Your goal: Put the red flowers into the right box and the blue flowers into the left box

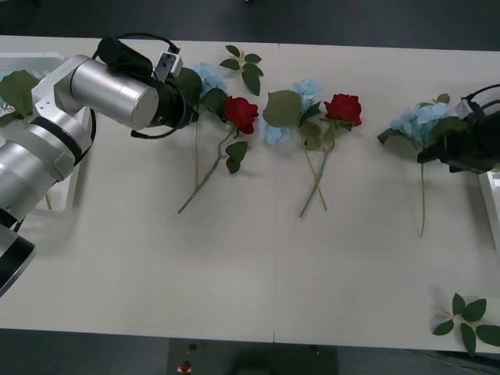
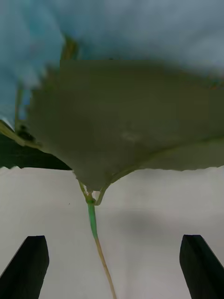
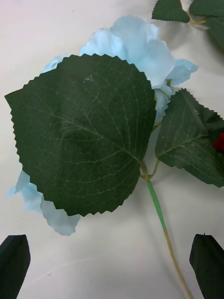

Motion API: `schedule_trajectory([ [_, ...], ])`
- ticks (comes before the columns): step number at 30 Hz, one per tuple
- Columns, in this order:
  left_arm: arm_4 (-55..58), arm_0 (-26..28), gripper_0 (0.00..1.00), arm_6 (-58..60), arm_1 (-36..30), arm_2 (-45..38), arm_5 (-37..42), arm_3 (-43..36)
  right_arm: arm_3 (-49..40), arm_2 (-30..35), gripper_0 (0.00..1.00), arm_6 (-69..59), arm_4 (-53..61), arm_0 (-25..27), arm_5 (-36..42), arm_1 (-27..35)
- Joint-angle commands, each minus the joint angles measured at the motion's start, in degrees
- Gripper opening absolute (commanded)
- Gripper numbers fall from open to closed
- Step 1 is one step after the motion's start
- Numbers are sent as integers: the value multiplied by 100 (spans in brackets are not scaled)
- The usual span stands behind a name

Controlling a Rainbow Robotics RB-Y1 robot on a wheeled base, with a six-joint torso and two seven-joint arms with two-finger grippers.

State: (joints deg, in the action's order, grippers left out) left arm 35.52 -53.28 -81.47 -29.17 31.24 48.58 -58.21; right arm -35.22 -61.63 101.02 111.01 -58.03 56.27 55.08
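left box (image 1: 31, 58): cut by the front view's left edge; left arm covers much of it.
right box (image 1: 492, 195): only a rim strip at the right edge.
leftmost blue flower (image 1: 207, 76): head partly behind the left arm.
rightmost blue flower (image 1: 422, 117): leaves partly under the right gripper (image 1: 426, 156).
right wrist view: bloom (image 2: 140, 32) blurred, cut off at top.
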Motion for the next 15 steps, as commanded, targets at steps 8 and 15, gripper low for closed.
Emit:
schedule_trajectory([
  [8,-564,-262,100,395,253,-57,-59,292,-583,-86,82,-654,228,248,-590,-50],
  [15,-950,-262,100,527,412,-57,-68,336,-565,-86,82,-654,-1,476,-1258,-393],
])
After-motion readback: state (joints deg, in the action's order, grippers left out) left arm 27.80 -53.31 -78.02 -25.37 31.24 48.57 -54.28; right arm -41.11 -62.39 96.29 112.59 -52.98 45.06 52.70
